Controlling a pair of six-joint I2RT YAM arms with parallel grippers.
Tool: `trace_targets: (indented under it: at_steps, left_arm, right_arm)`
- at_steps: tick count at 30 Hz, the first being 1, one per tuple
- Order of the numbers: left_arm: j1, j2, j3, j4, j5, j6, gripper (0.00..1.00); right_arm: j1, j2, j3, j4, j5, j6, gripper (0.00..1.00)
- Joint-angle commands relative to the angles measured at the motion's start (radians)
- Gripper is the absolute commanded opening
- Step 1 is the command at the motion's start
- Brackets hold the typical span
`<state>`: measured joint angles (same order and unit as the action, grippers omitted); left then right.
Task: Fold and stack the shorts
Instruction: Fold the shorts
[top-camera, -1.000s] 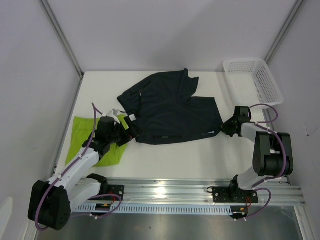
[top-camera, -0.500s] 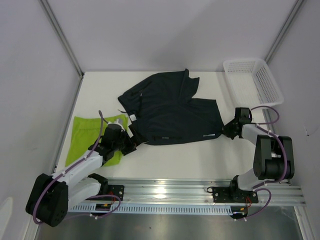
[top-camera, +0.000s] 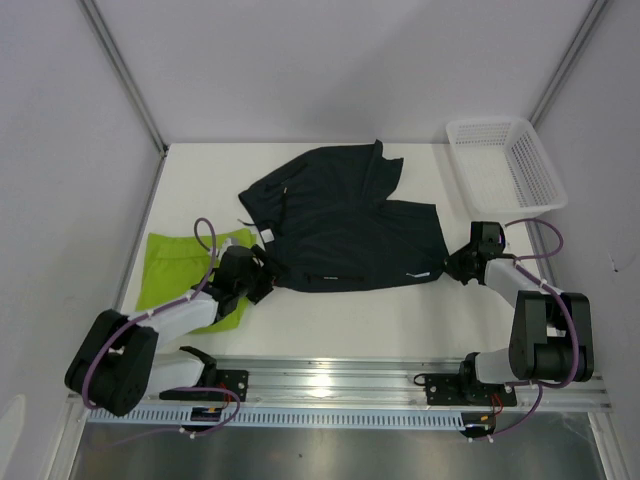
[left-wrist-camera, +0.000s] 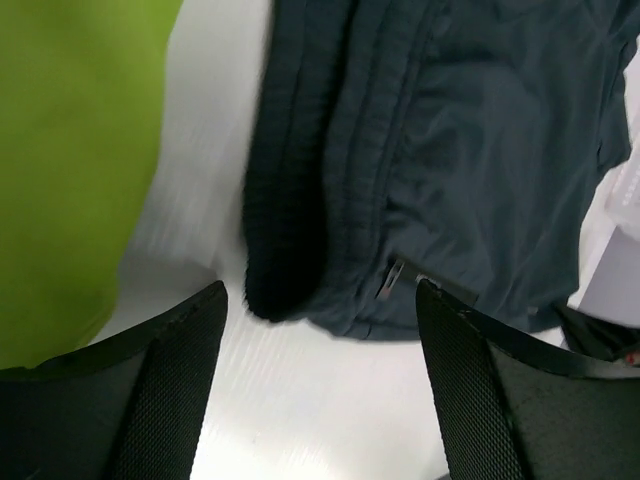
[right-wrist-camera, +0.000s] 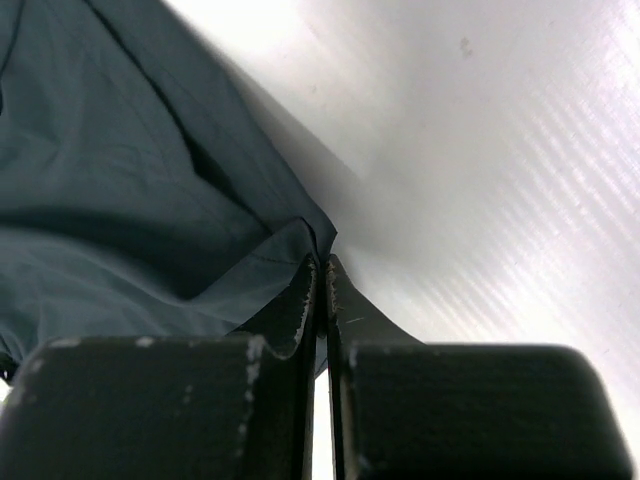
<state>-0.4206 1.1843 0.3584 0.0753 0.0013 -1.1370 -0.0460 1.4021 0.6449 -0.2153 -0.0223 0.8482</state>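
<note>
Dark navy shorts (top-camera: 345, 225) spread flat mid-table, lime green shorts (top-camera: 175, 265) folded at left

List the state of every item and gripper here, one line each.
dark shorts, spread open, unfolded, one corner pinched
green shorts, lying flat, apart from the dark pair
basket, upright, empty
left gripper, open, at the dark waistband's corner
right gripper, shut on the dark shorts' corner

Dark navy shorts (top-camera: 340, 230), lime green shorts (top-camera: 170, 262), white mesh basket (top-camera: 505, 170)
</note>
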Motion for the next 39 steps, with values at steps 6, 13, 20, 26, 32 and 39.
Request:
trace_targets:
  at_steps: [6,13,20,26,32,39]
  left_arm:
    - [-0.007,0.201,0.103,0.116,-0.064,-0.021,0.69]
    - [-0.010,0.206,0.132,0.075,-0.052,0.014,0.00]
    - [-0.007,-0.067,0.234,-0.308,-0.116,0.060,0.00]
    - [-0.006,-0.235,0.417,-0.613,-0.133,0.017,0.00]
    - [-0.004,-0.304,0.507,-0.827,-0.075,-0.026,0.00]
    - [-0.004,-0.413,0.505,-0.835,-0.090,-0.044,0.00]
  right_arm:
    - [0.020,-0.083,-0.030,-0.022,0.022,0.022,0.00]
    - [0.020,-0.129,-0.031,-0.067,0.022,0.025,0.00]
    - [0.020,-0.281,0.030,-0.262,0.085,0.011,0.00]
    - [0.043,-0.336,0.194,-0.511,0.114,0.011,0.00]
    - [0.077,-0.498,0.239,-0.616,0.139,0.015,0.00]
    - [0.077,-0.585,0.318,-0.671,0.144,-0.008,0.00]
